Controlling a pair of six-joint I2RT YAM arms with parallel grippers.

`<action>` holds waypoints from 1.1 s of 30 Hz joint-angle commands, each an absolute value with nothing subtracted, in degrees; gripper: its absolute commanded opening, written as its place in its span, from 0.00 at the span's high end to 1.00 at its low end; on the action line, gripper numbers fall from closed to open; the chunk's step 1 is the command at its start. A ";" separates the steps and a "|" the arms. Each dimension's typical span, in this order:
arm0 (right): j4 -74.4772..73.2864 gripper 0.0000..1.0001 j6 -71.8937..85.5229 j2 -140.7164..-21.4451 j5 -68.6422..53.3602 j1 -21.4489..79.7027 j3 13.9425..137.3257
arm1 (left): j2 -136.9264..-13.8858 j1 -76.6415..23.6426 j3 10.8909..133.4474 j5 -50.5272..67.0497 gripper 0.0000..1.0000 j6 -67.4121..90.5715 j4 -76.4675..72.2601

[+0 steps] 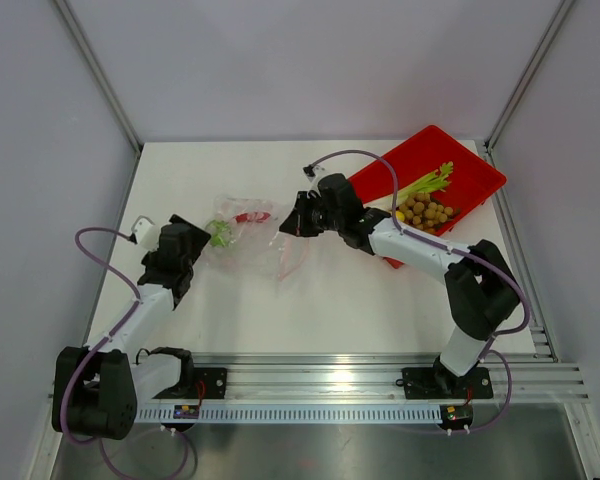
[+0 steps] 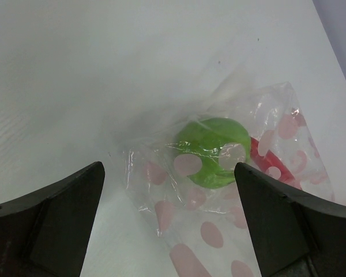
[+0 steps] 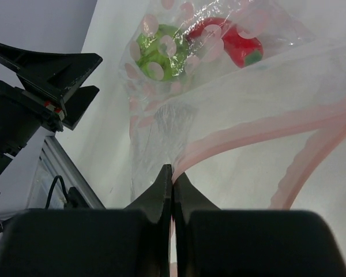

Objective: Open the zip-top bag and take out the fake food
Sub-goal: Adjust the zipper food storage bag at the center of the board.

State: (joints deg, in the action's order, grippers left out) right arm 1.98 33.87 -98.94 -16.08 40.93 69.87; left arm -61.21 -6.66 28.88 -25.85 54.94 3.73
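Right hand pinched together, clamped on bag at pink zip strip. Left hand spread wide, nothing gripped, poised at bag's far end. Bag laid on desk; green fruit and red piece seen inside.

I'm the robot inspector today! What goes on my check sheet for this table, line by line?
Surface: white table, no spills seen.
Job's things: zip-top bag lies mid-table with a green round fruit and a red piece inside; celery and tan balls sit in the red tray.
Clutter: nothing seen.
Pincers: left pincer open, aimed at the bag; right pincer shut on the bag's edge beside the pink zip strip.
Cables: purple cables loop along both arms, off the bag.
Surroundings: pale walls, metal frame posts, rail at the near edge.
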 commanded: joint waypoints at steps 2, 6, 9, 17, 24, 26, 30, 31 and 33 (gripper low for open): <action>-4.13 1.00 25.94 -95.80 -10.55 41.04 73.30 | -60.47 -5.80 30.59 -21.02 0.01 51.51 -1.84; -6.24 1.00 24.87 -96.76 -8.44 40.69 74.35 | -61.26 -5.10 28.66 -13.56 0.01 47.46 -7.72; -6.24 1.00 25.49 -97.90 -8.44 40.43 74.53 | -63.54 -2.12 27.60 -9.16 0.01 50.61 -9.40; -5.54 1.00 26.19 -99.23 -9.40 40.08 74.62 | -67.94 0.00 26.28 -4.31 0.01 62.73 -9.49; -5.28 1.00 26.54 -99.05 -8.88 40.08 74.27 | -68.73 1.58 25.13 -2.90 0.02 70.57 -6.17; -5.19 1.00 26.63 -98.97 -8.88 40.08 74.18 | -68.99 1.67 25.05 -4.30 0.03 72.50 -4.75; -5.01 1.00 26.89 -99.31 -9.23 39.99 74.18 | -70.05 2.72 23.56 -4.66 0.05 73.56 -8.51; -4.84 1.00 27.07 -99.32 -9.40 40.08 74.09 | -70.31 2.72 23.73 -4.92 0.06 73.48 -8.70; -4.75 1.00 27.07 -99.23 -9.67 40.08 74.09 | -72.24 2.73 24.17 -5.71 0.06 73.39 -9.14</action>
